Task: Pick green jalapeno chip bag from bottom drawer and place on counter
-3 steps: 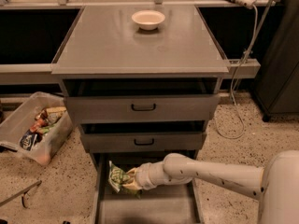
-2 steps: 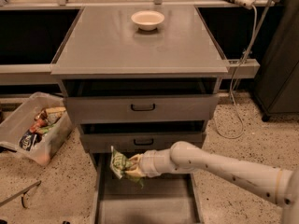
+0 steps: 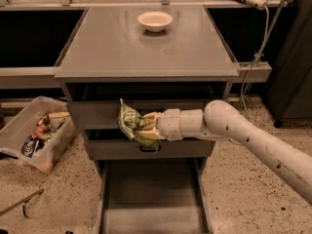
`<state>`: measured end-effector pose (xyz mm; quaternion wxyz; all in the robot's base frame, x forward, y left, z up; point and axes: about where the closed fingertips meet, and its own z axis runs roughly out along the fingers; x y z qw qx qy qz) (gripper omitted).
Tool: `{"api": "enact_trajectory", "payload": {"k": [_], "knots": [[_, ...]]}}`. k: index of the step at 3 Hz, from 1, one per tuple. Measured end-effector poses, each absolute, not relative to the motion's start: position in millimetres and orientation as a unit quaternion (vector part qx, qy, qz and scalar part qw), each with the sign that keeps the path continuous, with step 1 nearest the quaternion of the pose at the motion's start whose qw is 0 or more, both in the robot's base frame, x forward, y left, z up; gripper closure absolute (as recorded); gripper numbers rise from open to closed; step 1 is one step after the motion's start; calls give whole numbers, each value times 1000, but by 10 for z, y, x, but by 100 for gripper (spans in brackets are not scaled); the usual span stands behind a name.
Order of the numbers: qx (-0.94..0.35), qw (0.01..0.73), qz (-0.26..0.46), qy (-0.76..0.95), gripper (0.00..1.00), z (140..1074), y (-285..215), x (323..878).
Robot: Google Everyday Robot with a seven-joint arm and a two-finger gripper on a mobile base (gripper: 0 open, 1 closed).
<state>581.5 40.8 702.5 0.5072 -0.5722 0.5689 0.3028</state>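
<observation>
1. Lifted since a second ago, the small glossy green chip bag of wrinkled foil (image 3: 129, 123) and the pale two-finger tool (image 3: 146, 126) have come up out of the deep grey metal bottom drawer (image 3: 151, 199). That drawer lies open at 6 o'clock, showing only its plain flat floor. The bag now hangs in front of the two shallower drawer fronts.
2. At 9 o'clock of the cabinet, a clear plastic bin (image 3: 13, 130) sits tilted on the speckled floor. It holds a jumble of dark snack packets and plays no part here.
3. The bag stands roughly upright at 9 o'clock of the tool. The tool is pinching the bag's crumpled right side, so the soft foil bunches there. A side grip probably suits a limp, slippery packet that offers no rigid edge.
4. The smooth, pale tubular arm (image 3: 253, 135) reaches in from 4 o'clock. Its wrist is level, likely to keep the bag off the drawer fronts.
5. The broad matte grey metal table (image 3: 146, 52) lies at 12 o'clock of the bag. A small white round bowl (image 3: 155, 21) sits at its far 12 o'clock end. The bag is not yet above the front lip and, by my judgement, must go higher before it is set down.
</observation>
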Motion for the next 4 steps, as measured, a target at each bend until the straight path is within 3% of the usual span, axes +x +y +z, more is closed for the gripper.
{"api": "enact_trajectory", "payload": {"k": [2,4], "knots": [[-580,510,301,559,100,7191,443,5842],[-613,531,302,501,100,8692,598,5877]]}}
